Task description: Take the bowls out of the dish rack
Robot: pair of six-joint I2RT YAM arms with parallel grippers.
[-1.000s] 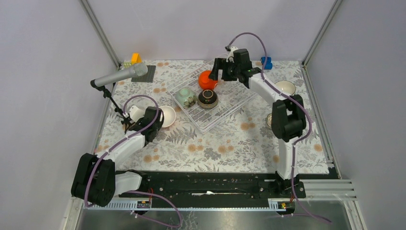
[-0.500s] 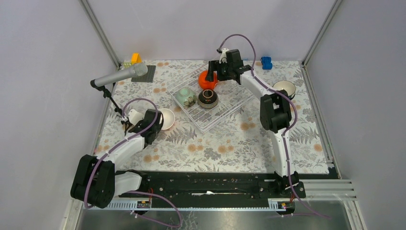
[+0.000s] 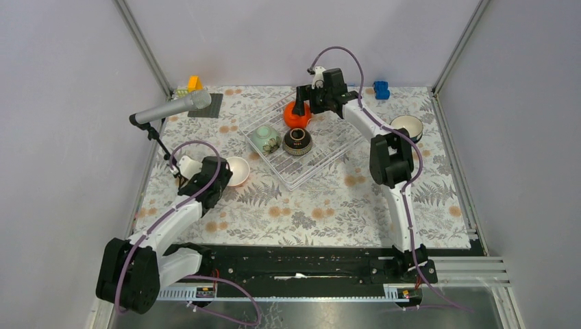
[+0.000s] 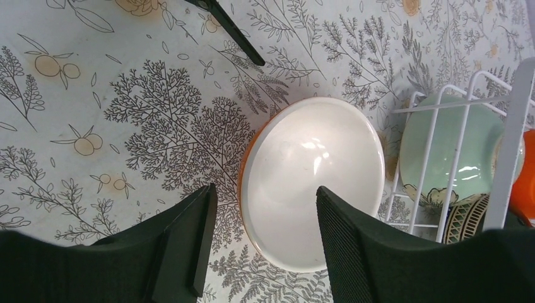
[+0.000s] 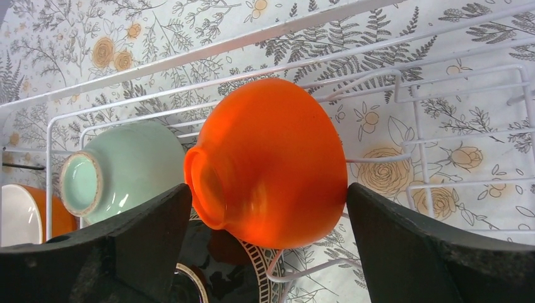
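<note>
The wire dish rack [image 3: 322, 161] lies mid-table and holds an orange bowl [image 3: 294, 118], a pale green bowl [image 3: 263, 139] and a dark patterned bowl [image 3: 298, 141]. My right gripper [image 3: 299, 110] stands open astride the orange bowl [image 5: 271, 158], which lies on its side on the rack wires [image 5: 378, 53]. One finger is by the bowl's foot, the other at its rim. My left gripper [image 4: 265, 233] is open over an orange bowl with a white inside [image 4: 312, 183]. That bowl sits upright on the tablecloth just left of the rack [image 4: 464, 126].
A microphone on a tripod [image 3: 171, 108] stands at the left, one leg [image 4: 230, 31] close to the set-down bowl. Another white-inside bowl [image 3: 408, 127] sits on the table at the right. A yellow block [image 3: 194, 83], a dark mat [image 3: 205, 104] and a blue block [image 3: 381, 90] line the far edge.
My left gripper has opened and let go of the white-inside bowl on the table. The right gripper has shifted left and come down around the orange bowl in the rack.
</note>
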